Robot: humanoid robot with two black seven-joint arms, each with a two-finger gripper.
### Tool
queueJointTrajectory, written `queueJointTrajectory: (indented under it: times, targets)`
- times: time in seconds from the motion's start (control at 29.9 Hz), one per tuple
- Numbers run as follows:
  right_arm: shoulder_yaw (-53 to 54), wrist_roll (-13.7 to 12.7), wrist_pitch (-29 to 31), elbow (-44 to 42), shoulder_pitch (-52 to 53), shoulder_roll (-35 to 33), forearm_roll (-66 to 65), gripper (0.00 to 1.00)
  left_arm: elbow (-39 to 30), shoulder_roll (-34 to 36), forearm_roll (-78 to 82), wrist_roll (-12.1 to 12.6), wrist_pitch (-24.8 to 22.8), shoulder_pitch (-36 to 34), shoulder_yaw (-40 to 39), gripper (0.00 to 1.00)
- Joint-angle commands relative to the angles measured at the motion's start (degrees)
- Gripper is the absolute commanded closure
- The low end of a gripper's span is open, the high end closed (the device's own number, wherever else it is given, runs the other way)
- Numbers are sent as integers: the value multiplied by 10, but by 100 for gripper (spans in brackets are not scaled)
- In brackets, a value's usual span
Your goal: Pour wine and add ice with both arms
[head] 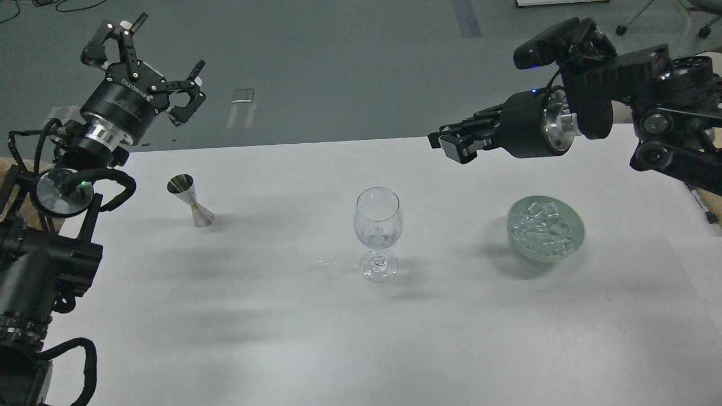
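Well apart: ice [546,230] below-right of right gripper [445,145].

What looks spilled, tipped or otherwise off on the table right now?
One small thing: faint clear streaks on the table just left of the wine glass foot, possibly spilled drops or only glare. The glass stands upright, the metal jigger does too, and the ice stays heaped inside the green bowl.
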Motion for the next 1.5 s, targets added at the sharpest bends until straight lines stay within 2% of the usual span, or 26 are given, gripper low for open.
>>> queueJointTrajectory:
  times: [0.0, 0.9, 1.47]
  targets:
    - [0, 0, 0, 1, 2, 6, 0, 100, 0, 2, 0, 0, 0, 0, 0, 2]
    - [-1, 0, 0, 29, 15, 70, 0, 100, 0, 7, 0, 0, 0, 1, 0, 2]
    - [-8, 0, 0, 40, 7, 76, -1, 100, 0, 5, 0, 0, 0, -1, -4, 2]
